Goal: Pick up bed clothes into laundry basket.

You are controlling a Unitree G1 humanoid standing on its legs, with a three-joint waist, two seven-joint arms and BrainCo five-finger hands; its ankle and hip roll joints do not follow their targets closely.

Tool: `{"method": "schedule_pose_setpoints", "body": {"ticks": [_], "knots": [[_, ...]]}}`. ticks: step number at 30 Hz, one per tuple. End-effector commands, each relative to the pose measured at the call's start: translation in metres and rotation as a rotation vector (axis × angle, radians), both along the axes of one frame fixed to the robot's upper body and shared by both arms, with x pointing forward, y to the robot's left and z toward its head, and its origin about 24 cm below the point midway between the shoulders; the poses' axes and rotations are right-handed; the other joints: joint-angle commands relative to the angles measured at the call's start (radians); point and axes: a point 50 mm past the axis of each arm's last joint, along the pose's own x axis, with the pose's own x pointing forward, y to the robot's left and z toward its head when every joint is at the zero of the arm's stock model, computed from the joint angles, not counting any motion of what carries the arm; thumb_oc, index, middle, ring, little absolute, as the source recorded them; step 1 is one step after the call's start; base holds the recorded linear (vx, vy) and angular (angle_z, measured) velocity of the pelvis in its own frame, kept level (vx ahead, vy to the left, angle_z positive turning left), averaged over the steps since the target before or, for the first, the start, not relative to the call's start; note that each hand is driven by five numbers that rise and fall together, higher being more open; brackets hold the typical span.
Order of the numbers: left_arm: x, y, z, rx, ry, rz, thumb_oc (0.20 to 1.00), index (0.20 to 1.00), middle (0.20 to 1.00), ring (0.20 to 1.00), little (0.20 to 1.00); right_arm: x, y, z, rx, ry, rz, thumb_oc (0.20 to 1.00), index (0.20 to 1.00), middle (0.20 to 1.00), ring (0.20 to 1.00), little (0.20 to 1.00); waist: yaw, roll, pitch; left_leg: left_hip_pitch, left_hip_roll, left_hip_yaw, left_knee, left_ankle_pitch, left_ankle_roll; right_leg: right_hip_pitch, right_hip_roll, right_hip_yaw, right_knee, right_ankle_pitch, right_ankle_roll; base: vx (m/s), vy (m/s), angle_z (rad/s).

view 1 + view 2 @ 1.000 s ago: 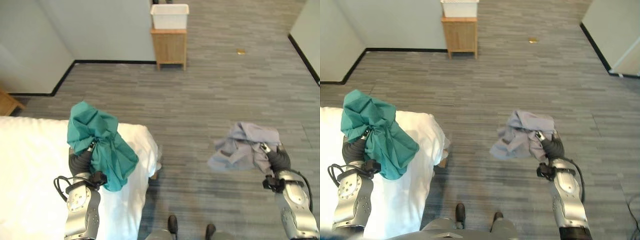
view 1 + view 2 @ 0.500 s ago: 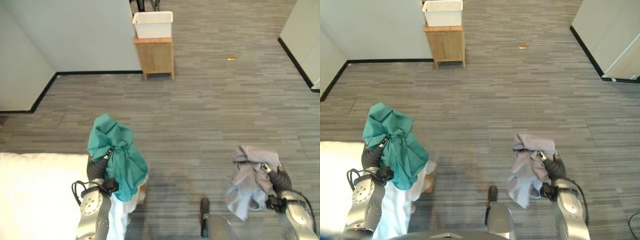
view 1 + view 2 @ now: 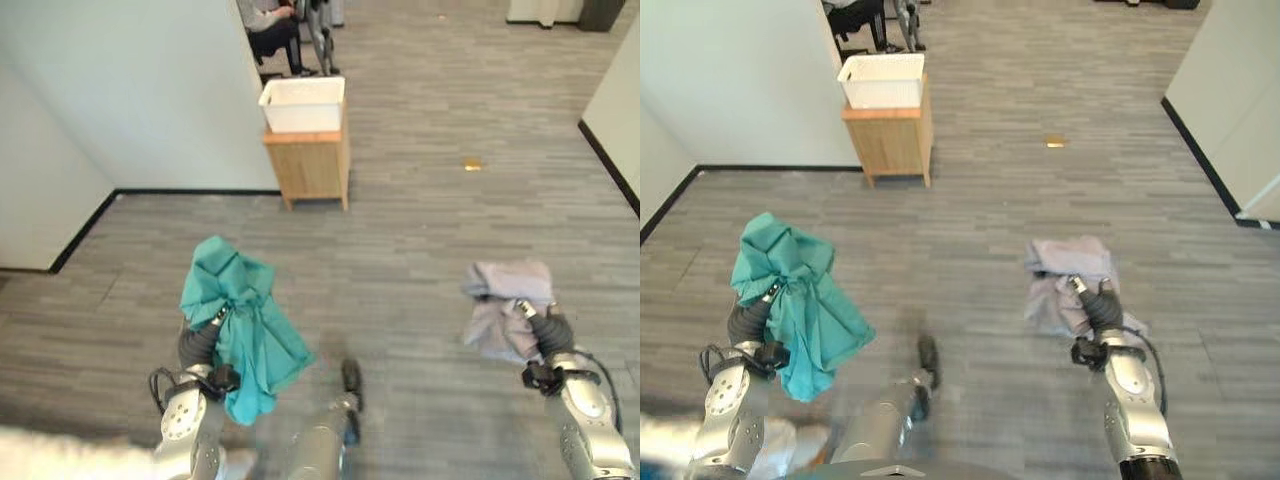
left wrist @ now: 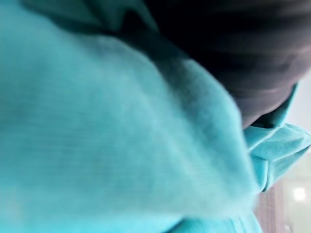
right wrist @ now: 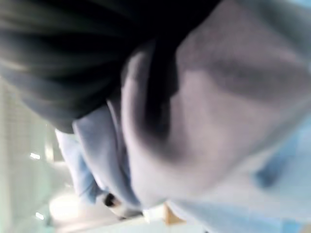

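Observation:
A teal garment [image 3: 238, 325] hangs bunched from my left hand [image 3: 200, 340], which is shut on it and held up at the lower left; the cloth [image 4: 121, 141] also covers the left wrist view. My right hand [image 3: 548, 330] at the lower right is shut on a pale grey garment [image 3: 505, 305], which drapes over it; the grey cloth [image 5: 218, 121] lies close against the hand in the right wrist view. A white laundry basket [image 3: 303, 103] stands on a small wooden cabinet [image 3: 308, 168] straight ahead, by the wall.
A white wall corner [image 3: 150, 90] stands to the left of the cabinet. A seated person [image 3: 270, 20] shows behind it at the top. A small yellow object [image 3: 472, 164] lies on the grey floor to the right. A white bed edge [image 3: 60, 455] shows at the lower left.
The camera has turned and moved away from the bed toward the cabinet; the bed has slid out at the lower left. Both hands still carry their garments.

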Motion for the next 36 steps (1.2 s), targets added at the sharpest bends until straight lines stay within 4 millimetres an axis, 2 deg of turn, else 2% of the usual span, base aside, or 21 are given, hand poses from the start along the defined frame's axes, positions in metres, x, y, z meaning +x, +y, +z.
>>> {"method": "schedule_pose_setpoints", "body": {"ticks": [1, 3, 4, 6, 8, 9, 10, 11, 12, 14, 15, 16, 18, 19, 20, 21, 23, 25, 28, 32, 36], "knots": [[0.025, 0.016, 0.06, 0.139, -0.25, -0.005, 0.2, 0.2, 0.2, 0.2, 0.2, 0.011, -0.007, 0.046, -0.016, -0.227, -0.009, 0.2, 0.2, 0.2, 0.2, 0.2, 0.001, -0.056, -0.037, 0.117, 0.06, 0.005, -0.074, 0.366, -0.022, -0.057, -0.078, 0.019, -0.022, 0.234, 0.042, 0.89, 0.051, -0.22], [0.024, 0.015, 0.067, 0.241, -0.243, -0.045, 0.2, 0.2, 0.2, 0.2, 0.2, 0.012, -0.003, 0.043, -0.014, -0.225, 0.002, 0.2, 0.2, 0.2, 0.2, 0.2, 0.015, -0.096, -0.052, 0.139, 0.009, -0.021, 0.018, 0.284, 0.038, -0.122, -0.132, 0.014, 0.315, 0.516, 0.18, 0.83, 0.121, 0.16], [0.026, 0.014, 0.072, 0.238, -0.265, -0.042, 0.2, 0.2, 0.2, 0.2, 0.2, 0.012, 0.0, 0.041, 0.002, -0.226, -0.002, 0.2, 0.2, 0.2, 0.2, 0.2, 0.015, -0.088, -0.049, 0.184, 0.02, -0.03, 0.036, 0.232, 0.057, -0.167, -0.151, 0.008, 0.473, 0.608, 0.187, 0.75, 0.19, -0.11], [0.029, 0.013, 0.08, 0.234, -0.302, -0.049, 0.2, 0.2, 0.2, 0.2, 0.2, 0.012, 0.005, 0.039, 0.061, -0.232, -0.005, 0.2, 0.2, 0.2, 0.2, 0.2, -0.017, -0.046, -0.025, 0.303, 0.037, -0.051, 0.0, 0.188, 0.079, -0.305, -0.181, -0.034, 0.656, 0.589, 0.16, 0.73, 0.228, -0.28], [0.032, 0.011, 0.083, 0.227, -0.319, -0.069, 0.2, 0.2, 0.2, 0.2, 0.2, 0.011, 0.007, 0.032, 0.062, -0.199, 0.008, 0.2, 0.2, 0.2, 0.2, 0.2, -0.069, -0.007, -0.001, 0.408, 0.049, -0.124, -0.058, 0.174, 0.085, -0.49, -0.109, -0.026, 0.774, 0.479, 0.138, 0.71, 0.102, 0.08], [0.034, 0.009, 0.083, 0.214, -0.324, -0.077, 0.2, 0.2, 0.2, 0.2, 0.2, 0.009, 0.007, 0.03, 0.057, -0.188, 0.017, 0.2, 0.2, 0.2, 0.2, 0.2, -0.088, -0.01, 0.003, 0.448, 0.038, -0.147, -0.079, 0.161, 0.079, -0.54, -0.098, -0.027, 0.688, 0.406, 0.119, 1.02, -0.079, 1.25], [0.036, 0.009, 0.086, 0.204, -0.34, -0.091, 0.2, 0.2, 0.2, 0.2, 0.2, 0.003, 0.0, 0.027, 0.071, -0.172, 0.005, 0.2, 0.2, 0.2, 0.2, 0.2, -0.13, -0.002, 0.008, 0.541, 0.042, -0.211, -0.108, 0.151, 0.05, -0.642, -0.126, -0.073, 0.457, 0.379, 0.106, 1.01, -0.14, 1.37], [0.037, 0.007, 0.085, 0.194, -0.341, -0.099, 0.2, 0.2, 0.2, 0.2, 0.2, 0.001, -0.002, 0.026, 0.071, -0.166, -0.01, 0.2, 0.2, 0.2, 0.2, 0.2, -0.144, -0.001, 0.01, 0.555, 0.048, -0.23, -0.108, 0.133, 0.041, -0.645, -0.138, -0.071, 0.393, 0.374, 0.103, 1.32, -0.325, 1.58], [0.039, 0.009, 0.089, 0.189, -0.362, -0.08, 0.2, 0.2, 0.2, 0.2, 0.2, -0.006, -0.011, 0.019, 0.066, -0.138, -0.064, 0.2, 0.2, 0.2, 0.2, 0.2, -0.176, -0.015, 0.007, 0.603, 0.048, -0.306, -0.092, 0.084, 0.015, -0.657, -0.146, 0.029, 0.079, 0.391, 0.106, 1.03, -0.298, 1.16], [0.04, 0.013, 0.092, 0.196, -0.383, -0.05, 0.2, 0.2, 0.2, 0.2, 0.2, -0.01, -0.016, 0.019, 0.059, -0.134, -0.084, 0.2, 0.2, 0.2, 0.2, 0.2, -0.201, -0.018, 0.001, 0.662, 0.073, -0.367, -0.1, 0.045, -0.006, -0.67, -0.154, 0.133, -0.075, 0.426, 0.153, 0.95, -0.282, 1.46], [0.04, 0.014, 0.092, 0.199, -0.384, -0.039, 0.2, 0.2, 0.2, 0.2, 0.2, -0.012, -0.019, 0.02, 0.053, -0.136, -0.094, 0.2, 0.2, 0.2, 0.2, 0.2, -0.21, -0.02, -0.006, 0.683, 0.081, -0.386, -0.099, 0.034, -0.011, -0.684, -0.15, 0.142, -0.113, 0.452, 0.176, 0.9, -0.378, 1.68], [0.038, 0.016, 0.089, 0.21, -0.369, -0.021, 0.2, 0.2, 0.2, 0.2, 0.2, -0.013, -0.024, 0.024, 0.047, -0.147, -0.098, 0.2, 0.2, 0.2, 0.2, 0.2, -0.209, -0.033, -0.028, 0.688, 0.096, -0.405, -0.049, 0.048, -0.043, -0.659, -0.167, 0.076, -0.084, 0.482, 0.177, 0.63, -0.292, 1.17], [0.036, 0.017, 0.088, 0.204, -0.37, -0.005, 0.2, 0.2, 0.2, 0.2, 0.2, -0.013, -0.024, 0.025, 0.056, -0.158, -0.098, 0.2, 0.2, 0.2, 0.2, 0.2, -0.213, -0.036, -0.031, 0.679, 0.11, -0.403, 0.02, 0.06, -0.059, -0.64, -0.171, 0.067, -0.065, 0.497, 0.169, 0.49, -0.277, 0.68], [0.035, 0.018, 0.086, 0.211, -0.363, 0.005, 0.2, 0.2, 0.2, 0.2, 0.2, -0.013, -0.028, 0.028, 0.04, -0.167, -0.102, 0.2, 0.2, 0.2, 0.2, 0.2, -0.211, -0.042, -0.027, 0.656, 0.131, -0.387, 0.115, 0.118, -0.078, -0.623, -0.171, 0.066, -0.047, 0.498, 0.15, 0.56, -0.42, 0.35], [0.036, 0.017, 0.088, 0.216, -0.366, 0.0, 0.2, 0.2, 0.2, 0.2, 0.2, -0.011, -0.032, 0.03, 0.038, -0.178, -0.12, 0.2, 0.2, 0.2, 0.2, 0.2, -0.219, -0.05, -0.019, 0.605, 0.184, -0.341, 0.327, 0.249, -0.103, -0.59, -0.159, 0.052, -0.019, 0.489, 0.124, 0.67, -0.664, 0.52], [0.04, 0.018, 0.088, 0.183, -0.374, 0.031, 0.2, 0.2, 0.2, 0.2, 0.2, -0.006, -0.031, 0.037, 0.05, -0.208, -0.124, 0.2, 0.2, 0.2, 0.2, 0.2, -0.191, -0.09, 0.02, 0.393, 0.209, -0.307, 0.713, 0.307, -0.089, -0.499, -0.161, 0.021, -0.016, 0.431, 0.046, 0.47, -0.558, 0.73], [0.041, 0.019, 0.09, 0.155, -0.392, 0.039, 0.2, 0.2, 0.2, 0.2, 0.2, -0.003, -0.034, 0.04, 0.057, -0.227, -0.133, 0.2, 0.2, 0.2, 0.2, 0.2, -0.176, -0.108, 0.04, 0.291, 0.206, -0.276, 0.793, 0.278, -0.076, -0.456, -0.154, 0.006, -0.02, 0.409, 0.017, 0.39, -0.428, 0.66], [0.046, 0.018, 0.092, 0.15, -0.395, 0.028, 0.2, 0.2, 0.2, 0.2, 0.2, 0.0, -0.044, 0.053, 0.018, -0.257, -0.155, 0.2, 0.2, 0.2, 0.2, 0.2, -0.136, -0.117, 0.064, 0.126, 0.226, -0.201, 0.718, 0.263, -0.089, -0.369, -0.152, -0.007, -0.032, 0.364, 0.0, 0.54, -0.299, 0.26], [0.046, 0.02, 0.09, 0.155, -0.382, 0.015, 0.2, 0.2, 0.2, 0.2, 0.2, -0.004, -0.053, 0.068, -0.043, -0.299, -0.15, 0.2, 0.2, 0.2, 0.2, 0.2, -0.14, -0.093, 0.044, 0.147, 0.338, -0.038, 0.368, 0.318, -0.123, -0.311, -0.144, -0.069, -0.048, 0.306, 0.019, 0.45, -0.021, 0.05], [0.048, 0.017, 0.08, 0.106, -0.359, 0.033, 0.2, 0.2, 0.2, 0.2, 0.2, 0.0, -0.057, 0.085, -0.119, -0.34, -0.127, 0.2, 0.2, 0.2, 0.2, 0.2, -0.129, -0.087, 0.021, 0.157, 0.273, 0.015, 0.083, 0.365, -0.134, -0.245, -0.149, -0.1, -0.065, 0.274, 0.043, 0.37, 0.044, 0.14], [0.044, 0.02, 0.076, 0.091, -0.351, 0.056, 0.2, 0.2, 0.2, 0.2, 0.2, 0.007, -0.047, 0.099, -0.129, -0.393, -0.074, 0.2, 0.2, 0.2, 0.2, 0.2, -0.124, -0.073, -0.017, 0.196, 0.279, 0.009, 0.091, 0.358, -0.138, -0.198, -0.166, -0.107, -0.065, 0.242, 0.066, 0.32, 0.09, 0.07]]}}
